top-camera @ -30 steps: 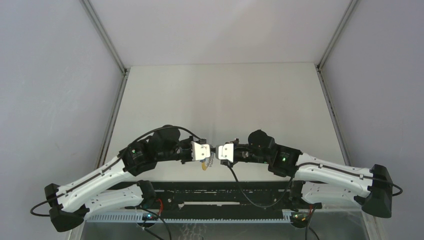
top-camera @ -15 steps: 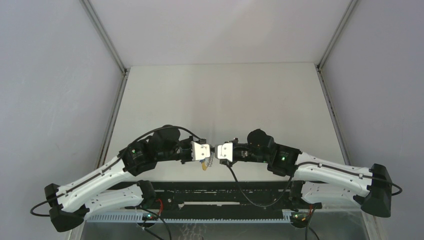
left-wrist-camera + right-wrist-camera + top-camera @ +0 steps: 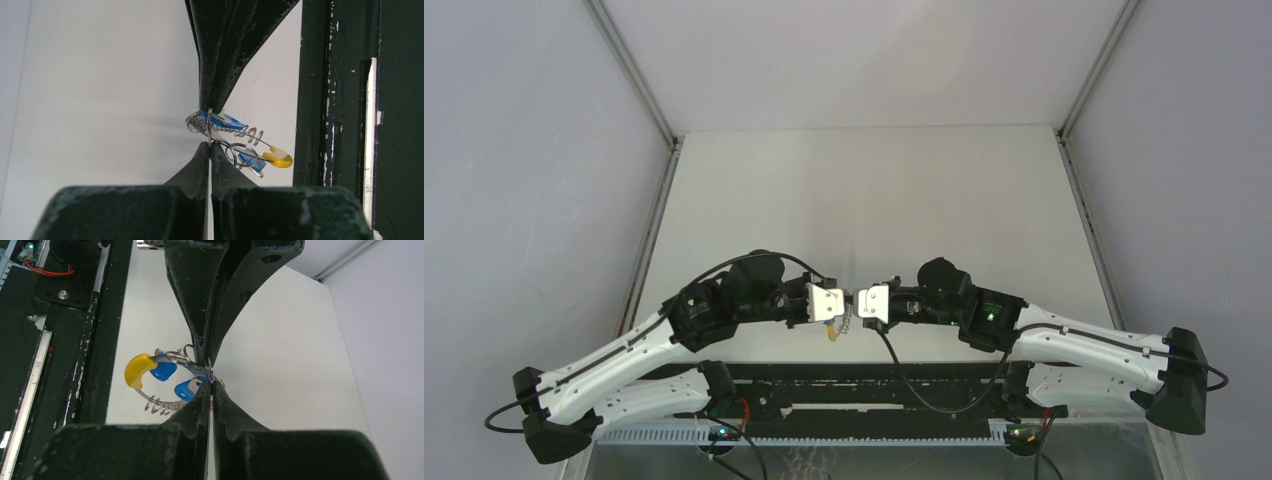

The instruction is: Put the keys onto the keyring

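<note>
Left gripper [image 3: 210,150]: fingers pressed fully together, nipping the thin wire of the keyring [image 3: 279,159] at their very tips.
Right gripper [image 3: 211,385]: also closed tight, with a thin metal ring caught at its tips.
Grippers, count: two, meeting tip to tip and all but touching, raised above the table [image 3: 874,200].
Keyring, count: one silvery loop. It hangs in the air from the point where the two sets of fingertips meet, on the side nearer the arm bases.
Yellow section [image 3: 140,369]: one curved piece on the part of the loop farthest from both grippers.
Coil [image 3: 160,405]: one short springy stretch of wire on the loop, between the yellow section and the fingertips.
Keys [image 3: 164,371]: two, both with blue heads. One is right at the right gripper's tips, the other farther out, just beside the yellow section.
Small split rings [image 3: 240,152]: at least two, bunched close to the fingertips. The exact number is unclear.
Black frame [image 3: 340,100]: beyond the yellow section, on the keyring's side of the left gripper.
</note>
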